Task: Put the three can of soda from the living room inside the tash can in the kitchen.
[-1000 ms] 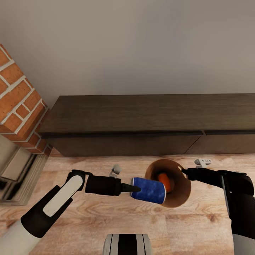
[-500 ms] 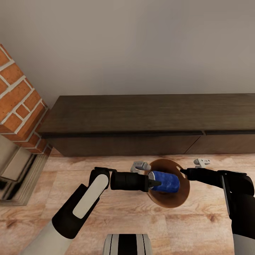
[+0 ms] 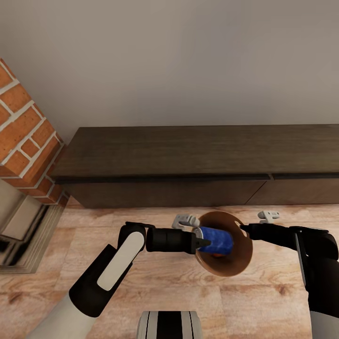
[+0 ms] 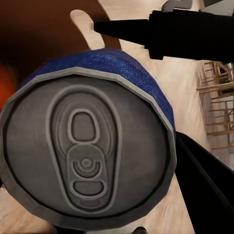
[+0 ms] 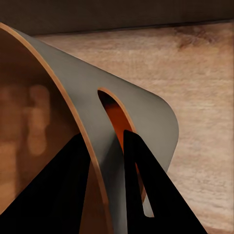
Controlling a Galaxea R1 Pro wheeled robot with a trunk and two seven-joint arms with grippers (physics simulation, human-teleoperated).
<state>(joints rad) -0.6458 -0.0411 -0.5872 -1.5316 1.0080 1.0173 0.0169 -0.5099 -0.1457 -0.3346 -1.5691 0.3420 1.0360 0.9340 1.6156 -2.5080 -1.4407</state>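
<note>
Head view showed my left jaws (image 3: 203,242) closed on the blue cylindrical soda can with the grey metal top (image 3: 215,240), lying on its side with its far end inside the mouth of the round brown copper-coloured trash can (image 3: 238,261). My right jaws (image 3: 243,227) were pinched shut on that bin's rim, one finger (image 5: 146,195) inside and one outside the thin wall, holding it tipped above the light wood plank floor (image 3: 155,292). A sliver of an orange can (image 3: 217,255) lay deep in the bin under the blue one. To finish well, I judged I should keep the bin steady, push the blue can past the rim, then open the left jaws so it slides down instead of rolling out. Left wrist view put the can's top (image 4: 87,151) hard against the camera, between the dark fingers (image 4: 204,190), with the bin's brown inside beyond it
</note>
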